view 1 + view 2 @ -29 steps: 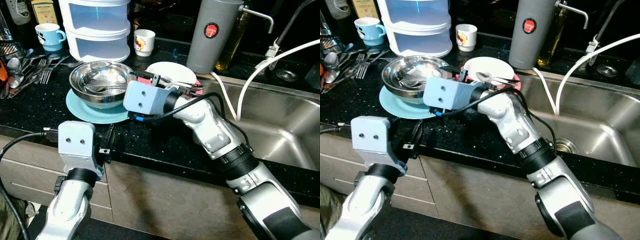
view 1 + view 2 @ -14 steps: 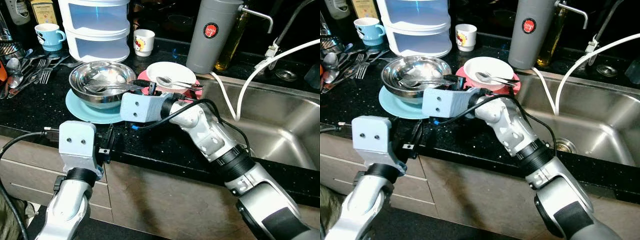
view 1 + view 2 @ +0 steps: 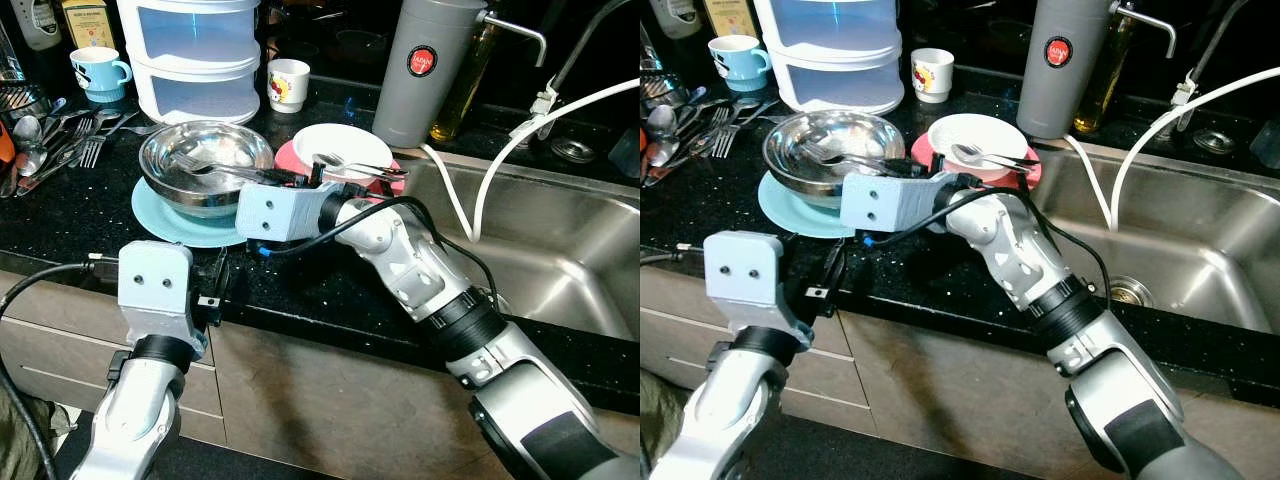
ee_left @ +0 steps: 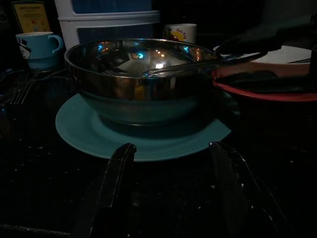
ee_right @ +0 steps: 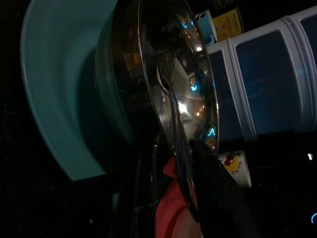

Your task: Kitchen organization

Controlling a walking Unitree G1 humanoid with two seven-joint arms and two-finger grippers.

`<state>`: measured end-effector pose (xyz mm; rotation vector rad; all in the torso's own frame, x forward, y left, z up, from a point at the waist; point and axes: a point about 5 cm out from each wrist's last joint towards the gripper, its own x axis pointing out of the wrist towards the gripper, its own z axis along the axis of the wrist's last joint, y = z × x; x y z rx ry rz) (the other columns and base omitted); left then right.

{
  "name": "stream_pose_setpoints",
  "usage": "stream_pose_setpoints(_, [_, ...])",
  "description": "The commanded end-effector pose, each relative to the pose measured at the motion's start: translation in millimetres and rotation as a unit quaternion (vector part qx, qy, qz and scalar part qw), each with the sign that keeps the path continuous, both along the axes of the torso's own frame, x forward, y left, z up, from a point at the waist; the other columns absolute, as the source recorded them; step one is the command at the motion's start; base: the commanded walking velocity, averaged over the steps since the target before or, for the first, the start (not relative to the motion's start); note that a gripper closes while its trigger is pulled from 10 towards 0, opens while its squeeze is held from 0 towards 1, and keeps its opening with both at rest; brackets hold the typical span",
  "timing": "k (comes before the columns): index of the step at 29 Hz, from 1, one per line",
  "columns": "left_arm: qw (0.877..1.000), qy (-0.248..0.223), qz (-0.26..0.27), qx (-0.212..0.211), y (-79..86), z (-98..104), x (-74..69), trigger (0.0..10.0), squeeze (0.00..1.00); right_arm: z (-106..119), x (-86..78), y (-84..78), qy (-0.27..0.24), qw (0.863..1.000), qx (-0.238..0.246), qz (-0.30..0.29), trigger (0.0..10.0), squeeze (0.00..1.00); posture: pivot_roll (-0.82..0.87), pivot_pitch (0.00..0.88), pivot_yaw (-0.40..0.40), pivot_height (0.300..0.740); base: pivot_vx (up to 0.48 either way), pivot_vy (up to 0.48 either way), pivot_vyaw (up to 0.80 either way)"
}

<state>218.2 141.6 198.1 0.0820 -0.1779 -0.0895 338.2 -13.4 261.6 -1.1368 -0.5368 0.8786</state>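
Observation:
A steel bowl [image 3: 205, 160] stands on a teal plate [image 3: 190, 222] on the black counter. A fork [image 3: 225, 168] lies across the bowl, tines over the far side and handle over the near right rim. My right gripper [image 3: 290, 179] is at that rim, partly open around the fork's handle; the right wrist view shows the fork [image 5: 171, 109] running between its fingers [image 5: 213, 193]. Beside the steel bowl, a white bowl [image 3: 345, 148] with a spoon [image 3: 355, 165] sits on a red plate [image 3: 290, 155]. My left gripper [image 4: 173, 163] hovers open at the counter's front edge, facing the teal plate [image 4: 138, 134].
Loose cutlery [image 3: 50, 140] lies at the far left. Behind the bowl are a white stacked container [image 3: 195, 60], a blue mug [image 3: 98, 72] and a white cup [image 3: 288, 83]. A grey thermos [image 3: 425, 70], white hose [image 3: 500, 170] and the sink [image 3: 560, 250] are to the right.
My right gripper barely moved at the steel bowl's rim and is partly open around the fork's handle. The fork's tines have swung up toward the far side. The left arm stayed still.

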Motion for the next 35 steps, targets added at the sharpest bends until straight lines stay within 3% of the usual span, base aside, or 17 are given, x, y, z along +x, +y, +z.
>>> stream_pose_setpoints(1, [1.0, 0.004, -0.001, 0.002, -0.9, 0.1, 0.3, 10.0, 0.0, 7.1, -0.1, 0.1, -0.008, 1.0, 0.007, 0.0, 9.6, 0.0, 0.16, 0.032, -0.078, 0.74, 0.0, 0.0, 0.0])
stream_pose_setpoints(2, [1.0, 0.004, -0.001, 0.002, -1.0, 0.2, 0.3, 10.0, 0.0, 7.5, -0.4, 0.4, -0.009, 1.0, 0.007, 0.0, 10.0, 0.0, 0.16, 0.032, -0.078, 0.74, 0.0, 0.0, 0.0])
stream_pose_setpoints(14, [1.0, 0.005, -0.003, 0.001, -1.3, -0.7, 0.5, 10.0, 0.0, 19.6, -3.0, 3.3, -0.029, 0.999, 0.029, 0.011, 9.7, 0.0, 0.15, 0.029, -0.075, 0.74, 0.0, 0.0, 0.0])
stream_pose_setpoints(15, [1.0, 0.005, -0.003, 0.001, -1.4, -0.8, 0.4, 10.0, 0.0, 20.7, -3.1, 3.4, -0.032, 0.999, 0.03, 0.011, 3.6, 0.0, 0.15, 0.03, -0.076, 0.74, 0.0, 0.0, 0.0])
stream_pose_setpoints(16, [1.0, 0.005, -0.003, 0.001, -1.4, -0.8, 0.4, 10.0, 0.0, 21.7, -3.1, 3.5, -0.035, 0.999, 0.031, 0.012, 2.6, 0.0, 0.15, 0.029, -0.077, 0.74, 0.0, 0.0, 0.0])
stream_pose_setpoints(17, [1.0, 0.005, -0.003, 0.001, -1.4, -0.8, 0.4, 10.0, 0.0, 21.7, -3.1, 3.5, -0.035, 0.999, 0.031, 0.012, 2.6, 0.0, 0.15, 0.029, -0.077, 0.74, 0.0, 0.0, 0.0])
stream_pose_setpoints(18, [1.0, 0.006, -0.002, 0.0, -1.4, -0.9, 0.4, 10.0, 0.0, 23.4, -3.3, 3.5, -0.039, 0.999, 0.03, 0.013, 0.1, 0.0, 0.16, 0.029, -0.078, 0.74, 0.0, 0.0, 0.0])
stream_pose_setpoints(29, [1.0, 0.006, -0.001, -0.003, -1.1, -1.0, 0.1, 10.0, 0.0, 28.3, -5.2, 4.4, -0.049, 0.998, 0.027, 0.023, 0.0, 0.0, 0.16, 0.029, -0.078, 0.74, 0.0, 0.0, 0.0])
stream_pose_setpoints(30, [1.0, 0.006, -0.001, -0.003, -1.2, -1.2, 0.1, 10.0, 0.0, 28.5, -5.5, 4.6, -0.049, 0.998, 0.028, 0.025, 1.3, 0.0, 0.16, 0.028, -0.076, 0.74, 0.0, 0.0, 0.0])
stream_pose_setpoints(31, [1.0, 0.006, -0.001, -0.003, -1.2, -1.3, 0.1, 10.0, 0.0, 28.6, -5.7, 4.8, -0.048, 0.998, 0.028, 0.026, 4.2, 0.0, 0.16, 0.028, -0.076, 0.74, 0.0, 0.0, 0.0])
stream_pose_setpoints(32, [1.0, 0.006, -0.001, -0.003, -1.1, -1.3, 0.1, 10.0, 0.0, 29.7, -6.2, 4.9, -0.043, 0.998, 0.038, 0.03, 10.0, 0.0, 0.16, 0.028, -0.076, 0.74, 0.0, 0.0, 0.0])
stream_pose_setpoints(33, [1.0, 0.007, -0.001, -0.003, -0.9, -1.4, 0.2, 10.0, 0.0, 30.6, -6.9, 4.8, -0.039, 0.998, 0.042, 0.034, 10.0, 0.8, 0.16, 0.028, -0.076, 0.74, 0.0, 0.0, 0.0])
stream_pose_setpoints(34, [1.0, 0.007, 0.0, -0.003, -0.8, -1.5, 0.3, 10.0, 0.0, 31.2, -7.3, 4.7, -0.036, 0.998, 0.045, 0.037, 10.0, 0.8, 0.16, 0.028, -0.076, 0.74, 0.0, 0.0, 0.0])
stream_pose_setpoints(35, [1.0, 0.007, 0.0, -0.003, -0.8, -1.5, 0.3, 10.0, 0.0, 31.4, -7.4, 4.0, -0.034, 0.998, 0.044, 0.038, 10.0, 1.0, 0.16, 0.028, -0.076, 0.74, 0.0, 0.0, 0.0])
